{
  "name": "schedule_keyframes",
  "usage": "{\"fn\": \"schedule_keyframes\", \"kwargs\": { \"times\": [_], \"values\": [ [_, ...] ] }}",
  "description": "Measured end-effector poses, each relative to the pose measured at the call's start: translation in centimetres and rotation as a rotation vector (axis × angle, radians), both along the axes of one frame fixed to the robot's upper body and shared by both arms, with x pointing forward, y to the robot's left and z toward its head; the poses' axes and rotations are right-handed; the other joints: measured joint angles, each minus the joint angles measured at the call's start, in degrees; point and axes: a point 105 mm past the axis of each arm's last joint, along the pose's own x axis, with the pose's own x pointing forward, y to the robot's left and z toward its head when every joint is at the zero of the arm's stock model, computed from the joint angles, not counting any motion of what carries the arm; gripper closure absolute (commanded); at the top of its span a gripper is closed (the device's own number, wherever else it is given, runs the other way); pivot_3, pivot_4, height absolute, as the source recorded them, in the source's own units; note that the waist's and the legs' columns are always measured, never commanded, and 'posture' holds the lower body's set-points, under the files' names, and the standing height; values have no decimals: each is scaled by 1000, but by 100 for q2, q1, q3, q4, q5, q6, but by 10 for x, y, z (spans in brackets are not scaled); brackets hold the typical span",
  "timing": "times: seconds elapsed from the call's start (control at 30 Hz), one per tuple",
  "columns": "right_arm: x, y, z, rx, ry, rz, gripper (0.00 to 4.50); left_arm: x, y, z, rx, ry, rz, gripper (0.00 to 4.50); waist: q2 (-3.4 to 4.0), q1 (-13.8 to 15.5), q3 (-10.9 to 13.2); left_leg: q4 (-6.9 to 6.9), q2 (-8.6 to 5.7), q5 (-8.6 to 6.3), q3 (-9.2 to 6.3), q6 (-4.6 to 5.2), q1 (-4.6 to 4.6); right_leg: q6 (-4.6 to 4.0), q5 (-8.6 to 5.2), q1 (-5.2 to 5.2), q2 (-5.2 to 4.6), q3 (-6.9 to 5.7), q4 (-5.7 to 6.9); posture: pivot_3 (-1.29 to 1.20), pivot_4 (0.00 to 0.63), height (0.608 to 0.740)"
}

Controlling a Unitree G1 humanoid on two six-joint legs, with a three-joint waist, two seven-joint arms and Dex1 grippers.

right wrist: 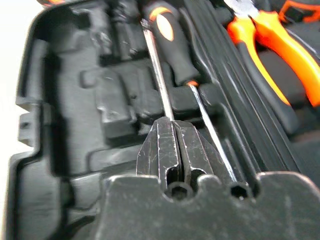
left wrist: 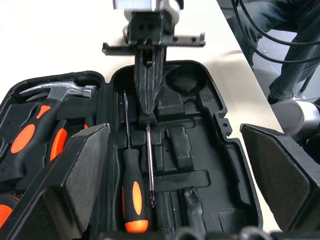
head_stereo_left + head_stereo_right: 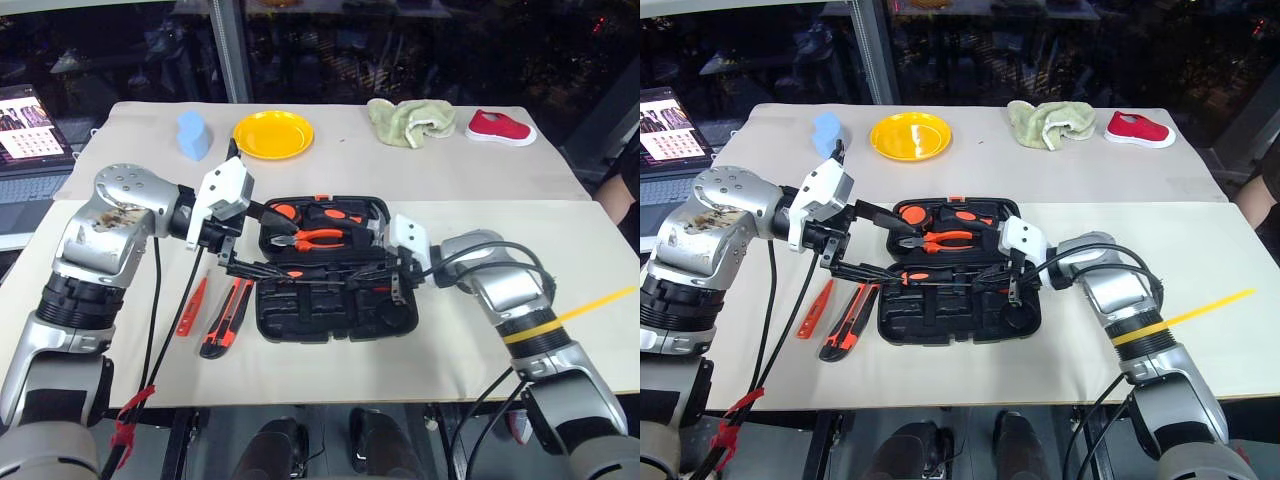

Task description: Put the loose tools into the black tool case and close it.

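Cream cloth covers the table [image 3: 470, 330], with dark windows behind it and a laptop [image 3: 28, 135] at the upper left edge of the frame. Along the far side sit a blue block [image 3: 193, 134], a yellow plate [image 3: 273, 134], a crumpled green towel [image 3: 410, 121] and a red shoe [image 3: 500, 128].

Centre frame, the black tool case [image 3: 335, 318] lies open. Its upper half holds orange-handled pliers [image 3: 318, 238] and a hammer [image 2: 56, 91]. Its lower half carries two screwdrivers side by side: one with an orange-and-black handle [image 2: 132, 192] resting in a slot, and a second one [image 2: 150, 170] whose thin metal shaft runs alongside it.

On the cloth at lower left of the case lie a slim red tester screwdriver [image 3: 191, 307] and, just beside it, an orange-black utility knife [image 3: 226, 318], both outside the case.

Reaching in from the right of the frame, the right gripper [image 3: 398, 272] is over the case's lower half with its fingers [image 1: 172, 150] pressed together, holding nothing. Coming in from the left, the left gripper [image 3: 243, 238] hangs over the case's left edge with its jaws spread wide, grasping nothing.
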Motion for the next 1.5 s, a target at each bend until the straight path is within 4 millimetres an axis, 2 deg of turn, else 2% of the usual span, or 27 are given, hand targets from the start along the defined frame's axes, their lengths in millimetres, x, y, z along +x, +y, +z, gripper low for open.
{"fn": "schedule_keyframes", "kwargs": {
  "times": [0.3, 0.53, 0.63, 0.7, 0.77, 0.83, 0.87, 0.93, 0.97, 1.07, 1.13, 1.23, 1.3, 1.4, 1.5],
  "values": [
    [-3, 7, -7, -42, -34, 45, 4452, 1, 1, -1, 11, -2, 10, 0, 2, -22, -2, -2, 0, 0, 2, -1, 17, 0, 0, 11, 2, 1, 3, 0, 150, 740],
    [3, 12, -10, -43, -60, 35, 4452, 2, -1, -3, 19, -8, 10, 0, 1, -59, -4, -7, 5, -5, 8, -17, 58, -2, -1, 28, 7, 5, 6, 0, 150, 740],
    [2, 11, -6, -35, -59, 19, 4452, 2, -1, -3, 23, -12, 5, 0, 1, -47, -3, -8, 6, -3, 7, -24, 57, -4, 0, 27, 5, 10, 11, 0, 150, 740],
    [-5, 6, -1, 2, -24, -9, 4452, 1, -1, -4, 25, -9, 0, 0, 1, -15, -3, -4, 5, 0, 7, -19, 27, -5, 1, 8, 2, 14, 27, 0, 150, 740],
    [-14, 0, 18, 84, -7, -38, 4452, 0, 5, -10, 36, 14, 14, 0, 4, 5, -1, -2, 2, 4, 5, -10, -1, -6, 1, -22, -5, 15, 53, 0, 150, 740],
    [-21, -8, 50, 164, -31, -75, 4452, -1, 9, -16, 40, 32, 31, 0, 4, 13, -1, -4, 1, 3, 4, -8, -14, -6, 1, -33, -6, 13, 56, 0, 150, 740],
    [-30, -15, 71, 219, -53, -86, 4188, -1, 16, -19, 47, 45, 63, 0, 4, 20, -1, -5, 2, 2, 1, -7, -22, -6, 1, -39, -6, 12, 55, 0, 150, 740],
    [-43, -25, 91, 276, -66, -102, 3726, 0, 30, -22, 50, 59, 127, 0, 4, 28, -1, -7, 2, 1, -5, -5, -23, -6, 1, -39, -4, 7, 52, 0, 150, 740],
    [-53, -29, 100, 308, -49, -104, 3298, -1, 41, -24, 53, 70, 179, 0, 4, 17, -1, -12, 3, 0, -4, -4, -24, -6, 1, -38, -4, 9, 45, 0, 150, 740],
    [-77, -37, 107, 346, 8, -86, 2324, -9, 72, -28, 59, 107, 314, 0, 4, -5, -1, -18, 5, 0, -3, -2, -28, -7, 0, -42, -4, 9, 12, 0, 150, 740],
    [-94, -36, 109, 335, 20, -48, 1575, -23, 101, -38, 76, 158, 444, 0, 6, -25, 0, -21, 11, -1, 1, -3, -24, -8, -1, -35, -2, 9, -2, 0, 150, 740],
    [-103, -33, 108, 330, 25, -18, 558, -38, 130, -48, 77, 208, 589, 0, 8, 1, 3, -22, 13, -10, -1, -13, 1, -7, -2, -2, -5, 2, -17, 0, 150, 740],
    [-107, -28, 105, 333, 38, -1, 16, -58, 158, -57, 92, 230, 725, 0, 9, 7, 3, -24, 14, -34, 1, -30, 33, -6, -3, 9, -10, 4, -21, 0, 150, 740],
    [-107, -22, 98, 333, 56, 8, 16, -76, 186, -64, 127, 245, 878, 0, 5, 47, 5, -25, 14, -49, 2, -11, 38, -3, -5, 18, -14, 0, -23, 0, 150, 740],
    [-105, -20, 98, 343, 47, 6, 16, -82, 196, -64, 149, 238, 956, 0, 4, 171, 5, -25, 12, -46, 1, -20, 45, -3, -5, 23, -17, -10, -23, 0, 150, 740]
  ]
}}
